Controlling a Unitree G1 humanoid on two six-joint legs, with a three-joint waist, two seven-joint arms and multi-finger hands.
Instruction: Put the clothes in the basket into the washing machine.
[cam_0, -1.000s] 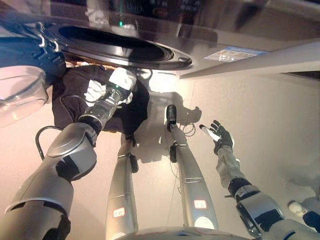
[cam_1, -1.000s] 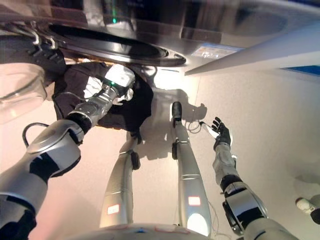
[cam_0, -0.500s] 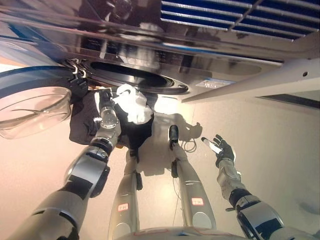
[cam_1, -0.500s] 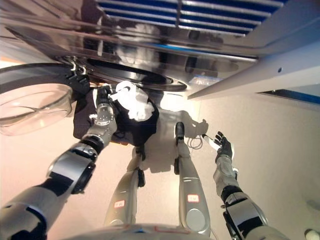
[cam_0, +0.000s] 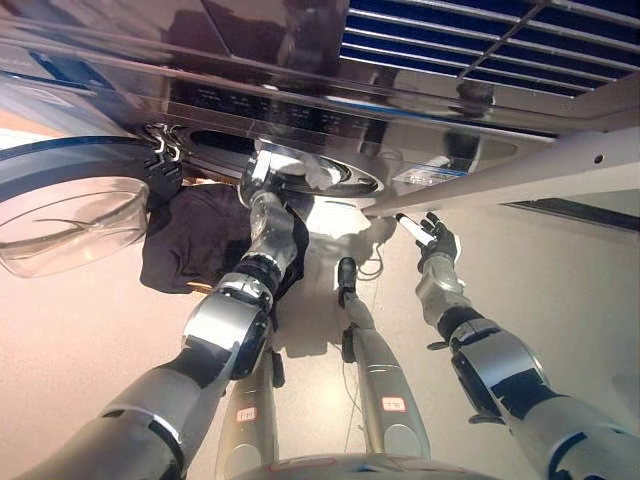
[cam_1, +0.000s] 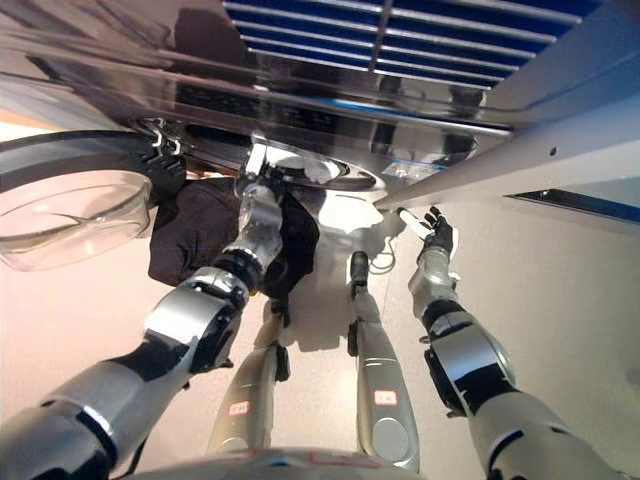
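The washing machine's round drum opening (cam_0: 335, 180) faces me from above, with its glass door (cam_0: 62, 215) swung open to the left. My left hand (cam_0: 285, 172) reaches into the mouth of the drum, shut on a white garment (cam_0: 316, 172) that lies partly inside the opening. Below it, a pile of black clothes (cam_0: 198, 240) covers the basket, which is mostly hidden. My right hand (cam_0: 432, 238) is raised near the machine's front panel at the right of the opening, open and holding nothing.
A pale cabinet edge (cam_0: 520, 170) runs along the right beside the machine. A blue slatted rack (cam_0: 470, 40) sits above the machine's top. Beige floor (cam_0: 80, 340) spreads to the left and right.
My left hand has lifted the white garment from above the black pile up into the drum opening. My right hand has risen toward the machine front. The view has tilted upward.
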